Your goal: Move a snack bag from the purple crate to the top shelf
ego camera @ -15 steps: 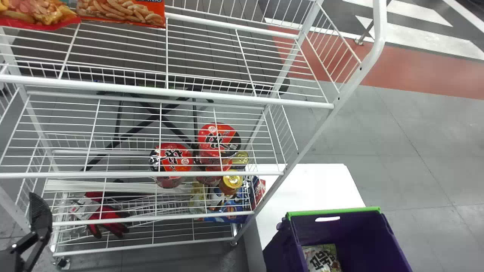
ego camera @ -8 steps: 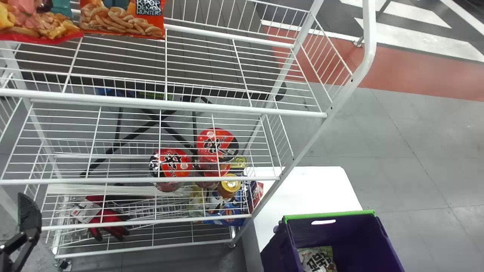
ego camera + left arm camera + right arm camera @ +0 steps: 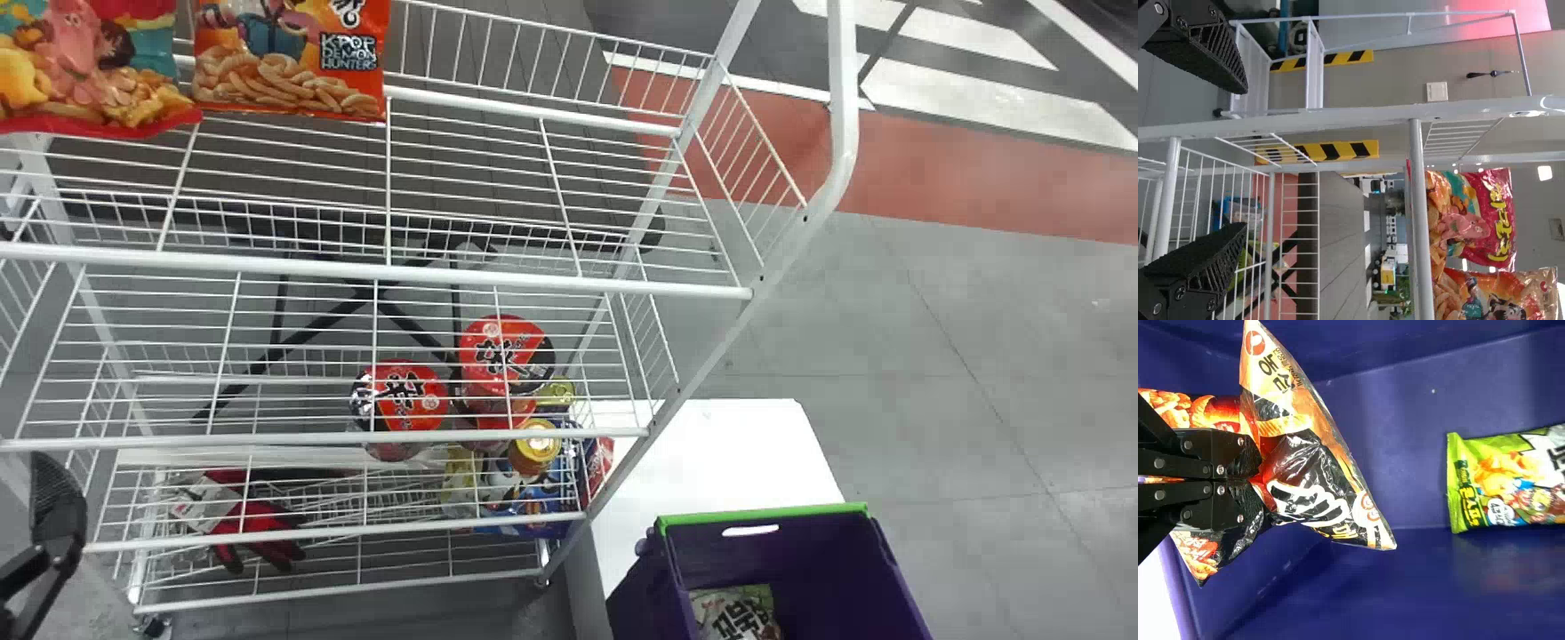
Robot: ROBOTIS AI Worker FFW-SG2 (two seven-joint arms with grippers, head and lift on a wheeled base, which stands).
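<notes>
My left gripper [image 3: 58, 507] is at the head view's lower left, beside the rack; in the left wrist view the left gripper [image 3: 1245, 159] stands open with nothing between its fingers. Pinched in my right gripper [image 3: 1259, 481] is an orange-and-black snack bag [image 3: 1305, 463], against the purple crate's inner walls [image 3: 1405, 393]. A green-edged snack bag [image 3: 1505, 483] lies apart from it; in the head view this bag [image 3: 736, 612] is inside the purple crate [image 3: 800, 551]. Two snack bags, one red [image 3: 84, 67] and one orange [image 3: 289, 58], stand on the top shelf [image 3: 373, 271].
Lower tiers of the white wire rack hold red noodle cups [image 3: 404, 398], a gold-lidded can [image 3: 535, 444], blue packages [image 3: 533, 511] and red gloves [image 3: 253, 524]. Beside the rack is a white table [image 3: 711, 453]. To the right of the shelf bags, the top shelf's wires are bare.
In the head view, the shelf bags and rack have shifted downward, showing more of the bags, while the crate has slipped a little down and left. The left gripper appears farther left.
</notes>
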